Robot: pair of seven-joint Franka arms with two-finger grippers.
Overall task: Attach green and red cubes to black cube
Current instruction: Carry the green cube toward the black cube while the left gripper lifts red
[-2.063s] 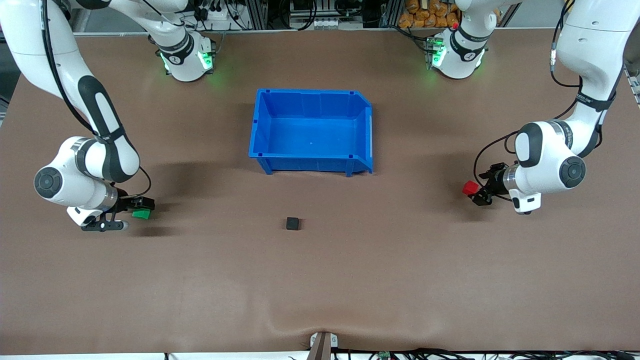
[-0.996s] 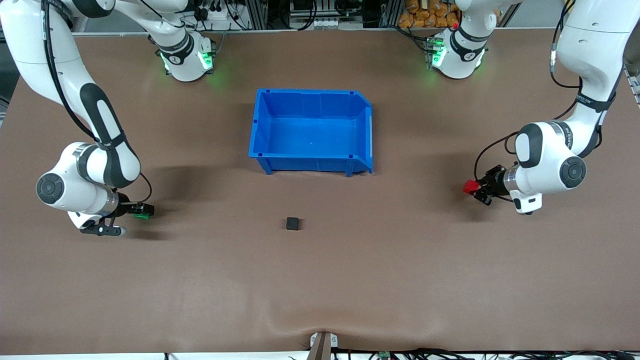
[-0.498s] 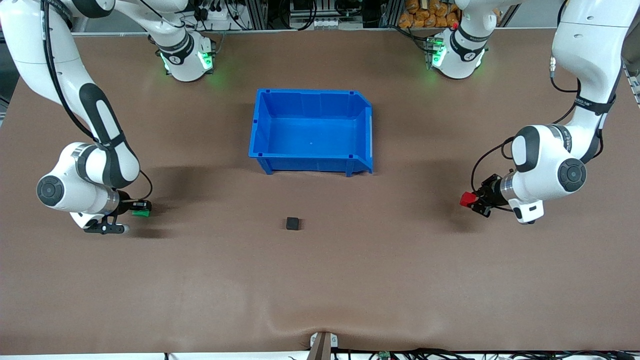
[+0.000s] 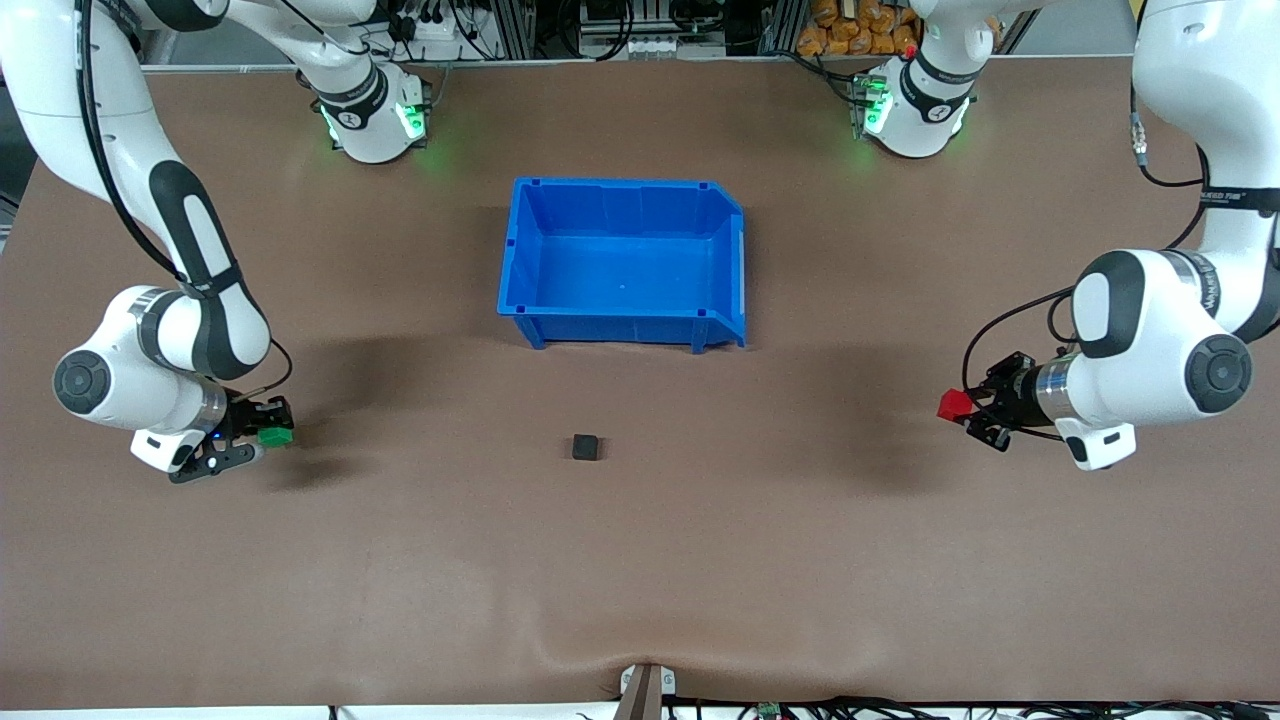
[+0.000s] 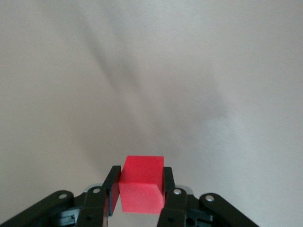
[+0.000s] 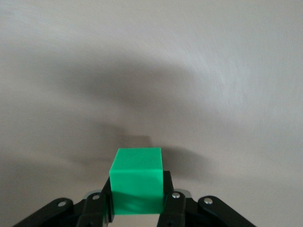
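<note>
Both pick-ups look done. The left gripper (image 4: 966, 412) has its fingers (image 5: 112, 185) closed tight on the small matte bright red cube (image 4: 951, 404), held over the brown table (image 4: 640, 560) toward the left arm's end; the left wrist view shows the cube pinched squarely on two of its faces. The right gripper (image 4: 262, 437) has its fingers (image 6: 166, 191) shut on the small matte bright green cube (image 4: 272, 436), low over the table toward the right arm's end. Whether that cube is clear of the surface I cannot tell.

The small matte black cube (image 4: 586, 447) sits alone on the table about midway between the two grippers, well apart from both, and nearer to the front camera than the open blue plastic bin (image 4: 520, 250), which holds nothing.

What remains, by my judgement, is the whole joining: each arm must carry its cube inward to the black one and press it against a face. Neither coloured cube touches it yet.
</note>
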